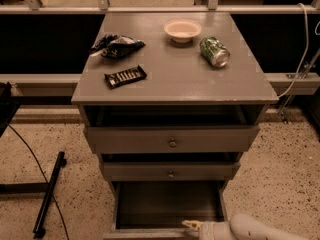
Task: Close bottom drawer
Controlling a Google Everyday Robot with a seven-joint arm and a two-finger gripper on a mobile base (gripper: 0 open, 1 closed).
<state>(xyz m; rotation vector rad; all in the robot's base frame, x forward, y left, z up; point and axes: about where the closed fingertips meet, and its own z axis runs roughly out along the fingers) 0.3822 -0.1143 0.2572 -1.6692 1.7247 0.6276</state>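
End effector at front rim of open bottom drawer.

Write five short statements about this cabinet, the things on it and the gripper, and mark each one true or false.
1. The bottom drawer is pulled out. True.
2. The gripper hovers over the cabinet top. False: it is low down, at the front right of the bottom drawer.
3. The bowl sits on the cabinet top, toward the back. True.
4. The green can stands upright. False: it lies on its side, right of the bowl.
5. The snack bar lies inside the bottom drawer. False: it lies on the cabinet top, front left.
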